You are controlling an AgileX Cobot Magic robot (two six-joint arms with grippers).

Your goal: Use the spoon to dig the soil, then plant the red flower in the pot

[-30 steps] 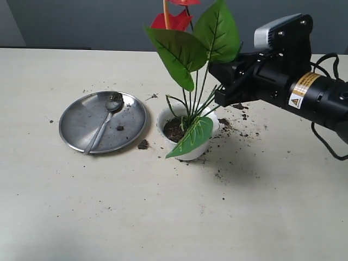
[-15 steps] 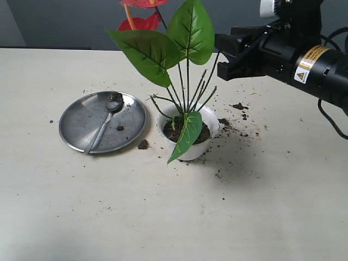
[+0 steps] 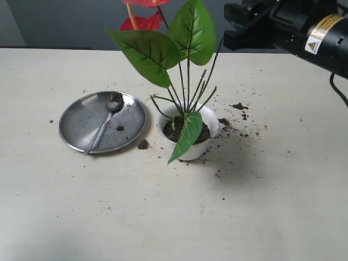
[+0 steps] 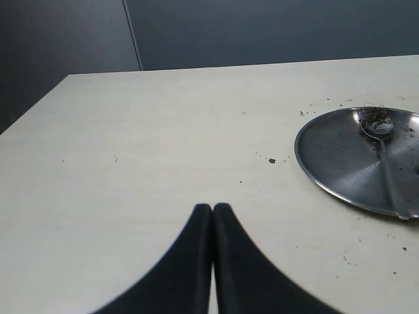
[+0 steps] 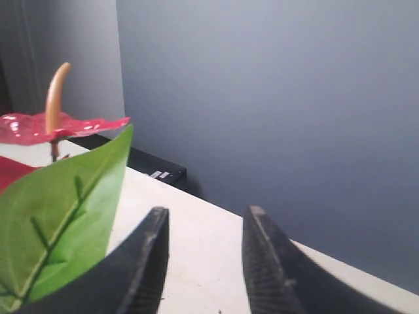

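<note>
We've got the red flower [image 3: 190,38] standing upright in the white pot [image 3: 204,148] mid-table [image 3: 163,217], soil [image 3: 204,133] seemingly bracing its stems, spoon [image 3: 103,128] resting on the steel plate [image 3: 76,125], right pincer [image 5: 204,212] hanging part-open and empty above, left pincer [image 4: 213,208] pinched closed on nothing.

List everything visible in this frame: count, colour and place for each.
red flower: one, red blooms and green leaves, standing in the pot
pot: one, white, right of the plate
soil: dark brown, in the pot, with crumbs scattered around it
spoon: one, silver, lying on the plate
steel plate: one, silver, left of the pot
table: one, cream
left gripper: black, shut, empty
right gripper: black, open, empty, raised near the leaves
</note>
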